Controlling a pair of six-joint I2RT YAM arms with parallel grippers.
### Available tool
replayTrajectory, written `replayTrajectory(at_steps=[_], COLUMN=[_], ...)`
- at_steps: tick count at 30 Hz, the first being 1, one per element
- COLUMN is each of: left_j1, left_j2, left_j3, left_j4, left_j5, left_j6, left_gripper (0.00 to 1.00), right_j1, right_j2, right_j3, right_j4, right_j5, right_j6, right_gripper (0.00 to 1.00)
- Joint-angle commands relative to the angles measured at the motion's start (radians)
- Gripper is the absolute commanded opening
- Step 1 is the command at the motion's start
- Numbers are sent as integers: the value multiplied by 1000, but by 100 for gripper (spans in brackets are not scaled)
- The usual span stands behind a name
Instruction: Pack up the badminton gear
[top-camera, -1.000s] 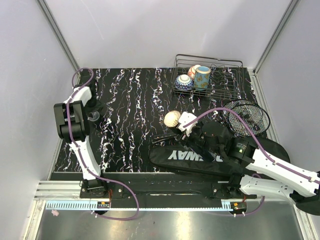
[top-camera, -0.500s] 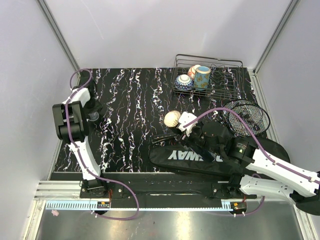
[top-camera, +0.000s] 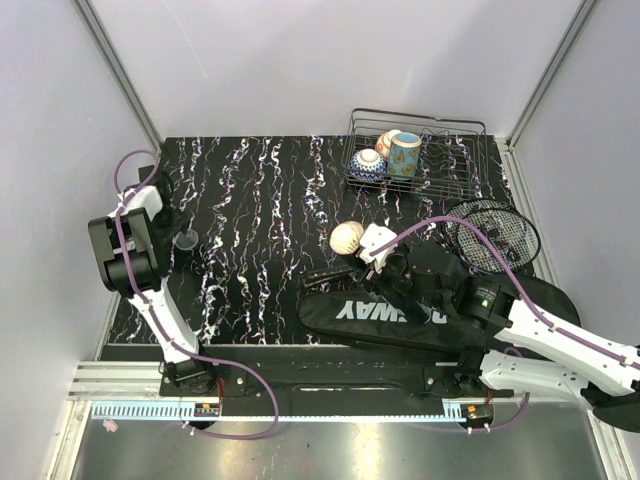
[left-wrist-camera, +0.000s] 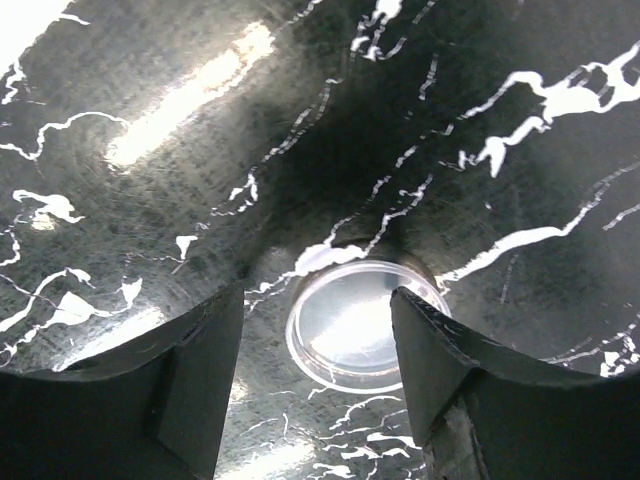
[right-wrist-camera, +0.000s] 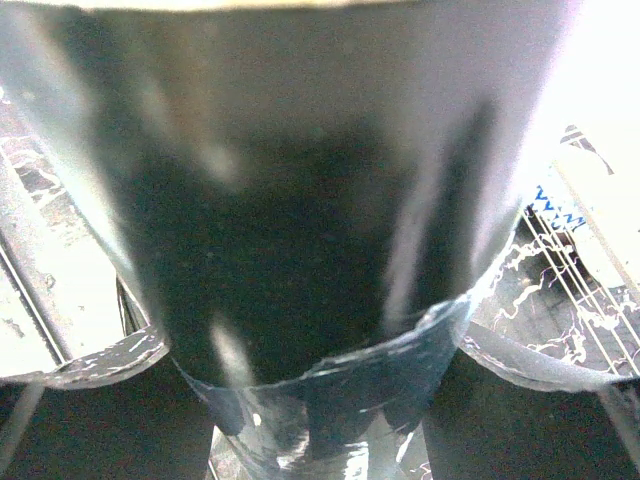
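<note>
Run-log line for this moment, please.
left gripper: open over clear lid on table | right gripper: shut on tube

Round lid (left-wrist-camera: 365, 325) flat on the worktop (left-wrist-camera: 150, 200), between the fingers (left-wrist-camera: 190, 370) of the left hand (left-wrist-camera: 315, 320), nearer the right finger than the left. Well to the right of that hand, on the same worktop, the long bag (top-camera: 350, 312), lengthwise along the near edge. Over the bag's middle, the right hand (right-wrist-camera: 310, 360), with the tube (right-wrist-camera: 300, 230) between its fingers. To the right of the right hand, the racket (top-camera: 495, 232) head, by the bag's right end, shaft hidden. Behind the right hand, at the back right corner, the wire basket (top-camera: 470, 128), cups (top-camera: 405, 152) inside it, well apart from the bag.
</note>
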Motion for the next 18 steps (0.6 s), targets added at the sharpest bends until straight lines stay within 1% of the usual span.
replayTrajectory(at_steps=[1,4,9,11,14,18], left_j1=[-11,-22,-51,-71,-88,-91], left_j2=[-69,-69,-116,-118,-71,5], left_j3=[5,6,-13,-21,3,51], left_j4=[63,63,64,74,60,15], left_j5=[61,72,-4,0,23,48], left_j6=[13,24,16,27,44,44], left_gripper=[64,63,66,66,56,55], right_j1=[0,0,-1,0,0,0], right_j2=[-10,-3,2,2,4,-2], right_j3=[9,9,9,6,5,8], right_j4=[63,70,72,73,78,73], right_j5=[3,1,0,1,-2,0], right_j6=[-4,-5,-5,-5,-2,0], right_gripper=[39,39,39,39,38,39])
